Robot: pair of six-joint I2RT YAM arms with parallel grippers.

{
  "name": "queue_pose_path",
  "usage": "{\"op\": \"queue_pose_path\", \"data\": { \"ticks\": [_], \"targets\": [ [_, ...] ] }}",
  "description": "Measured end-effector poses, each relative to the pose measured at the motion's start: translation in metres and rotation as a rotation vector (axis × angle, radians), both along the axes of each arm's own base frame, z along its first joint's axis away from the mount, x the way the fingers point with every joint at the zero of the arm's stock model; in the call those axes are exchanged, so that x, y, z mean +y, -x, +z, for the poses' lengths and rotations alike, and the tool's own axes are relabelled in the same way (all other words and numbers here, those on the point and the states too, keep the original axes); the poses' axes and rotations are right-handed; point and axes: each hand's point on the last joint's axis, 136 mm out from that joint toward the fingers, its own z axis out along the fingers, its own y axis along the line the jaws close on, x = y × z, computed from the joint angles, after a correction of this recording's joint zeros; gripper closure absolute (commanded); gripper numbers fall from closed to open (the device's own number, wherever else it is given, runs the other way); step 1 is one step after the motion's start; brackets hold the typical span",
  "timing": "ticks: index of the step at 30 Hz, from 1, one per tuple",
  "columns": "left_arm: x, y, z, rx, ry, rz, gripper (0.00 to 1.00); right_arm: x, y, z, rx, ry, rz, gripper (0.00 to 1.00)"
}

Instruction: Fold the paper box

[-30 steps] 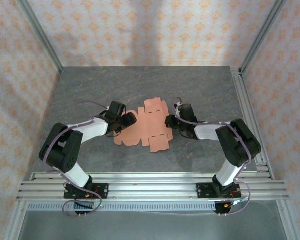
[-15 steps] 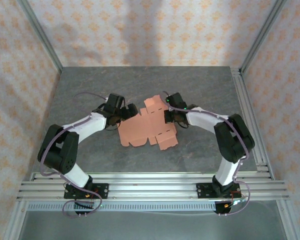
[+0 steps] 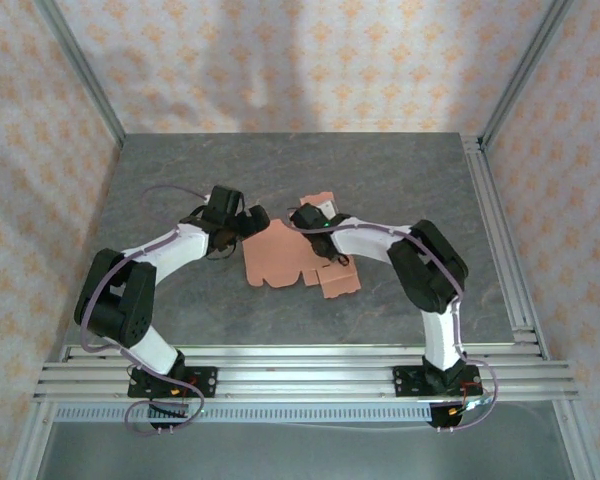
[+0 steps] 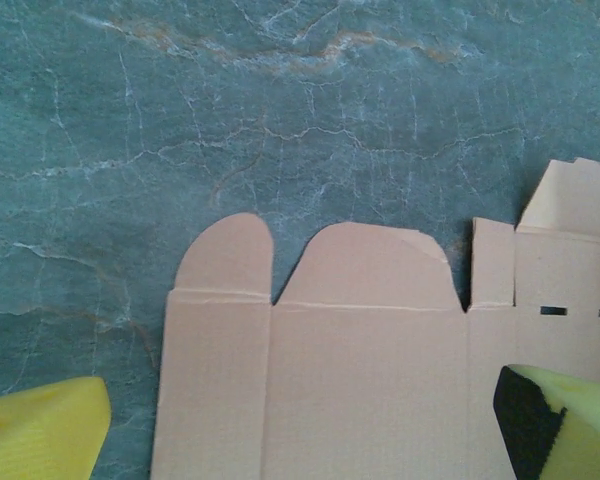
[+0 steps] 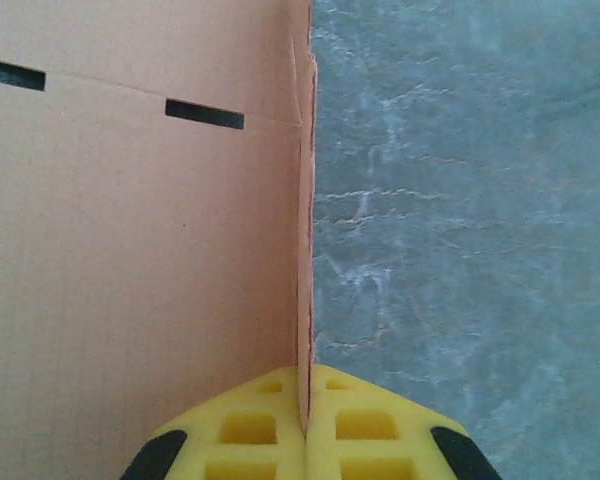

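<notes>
**Right gripper pinches a raised panel of the paper box**

The paper box (image 3: 278, 258) lies as a mostly flat salmon-orange sheet at the middle of the grey stone table (image 3: 180, 170), between the two arms. The right gripper (image 5: 305, 415) is clenched on a thin card edge, with one panel standing upright between its yellow fingers (image 5: 250, 435). The left gripper (image 4: 300, 430) is spread wide. One of its pads (image 4: 40, 430) sits over bare table and the other over the card, behind the rounded flaps (image 4: 365, 262) — contact unclear.
</notes>
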Motion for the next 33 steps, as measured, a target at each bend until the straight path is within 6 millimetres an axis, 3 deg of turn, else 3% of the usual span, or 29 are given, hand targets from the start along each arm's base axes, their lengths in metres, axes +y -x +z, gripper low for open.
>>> {"op": "queue_pose_path", "data": {
  "ticks": [5, 9, 11, 13, 15, 17, 24, 30, 33],
  "targets": [
    [0.0, 0.001, -0.001, 0.005, -0.002, 0.0, 0.0, -0.004, -0.002, 0.001, -0.036, 0.087, -0.005, 1.0],
    [0.0, 0.001, -0.002, 0.005, -0.002, 0.0, 0.0, 0.001, -0.002, 0.0, -0.025, 0.041, 0.025, 0.99],
    [0.0, 0.002, -0.002, 0.005, -0.002, 0.0, 0.0, 0.005, 0.003, -0.001, 0.001, -0.027, 0.053, 0.88],
    [0.0, 0.001, -0.002, 0.005, -0.002, 0.0, 0.0, 0.011, 0.008, 0.001, 0.029, -0.126, 0.084, 0.66],
    [0.0, 0.002, -0.002, 0.005, -0.003, -0.002, 0.0, 0.017, 0.01, 0.007, 0.051, -0.231, 0.109, 0.52],
    [0.0, 0.001, -0.001, 0.004, -0.004, -0.004, 0.0, 0.021, 0.008, 0.016, 0.051, -0.335, 0.117, 0.47],
    [-0.001, -0.007, 0.004, -0.016, -0.007, -0.02, 0.0, 0.016, 0.004, 0.035, 0.043, -0.624, 0.098, 0.43],
    [0.0, -0.008, -0.003, -0.002, -0.008, -0.019, 0.0, -0.005, -0.001, 0.024, 0.097, -0.782, 0.023, 0.44],
    [-0.001, -0.007, -0.009, 0.013, -0.009, -0.023, 0.0, -0.008, -0.001, 0.018, 0.122, -0.802, 0.017, 0.52]
  ]
}}
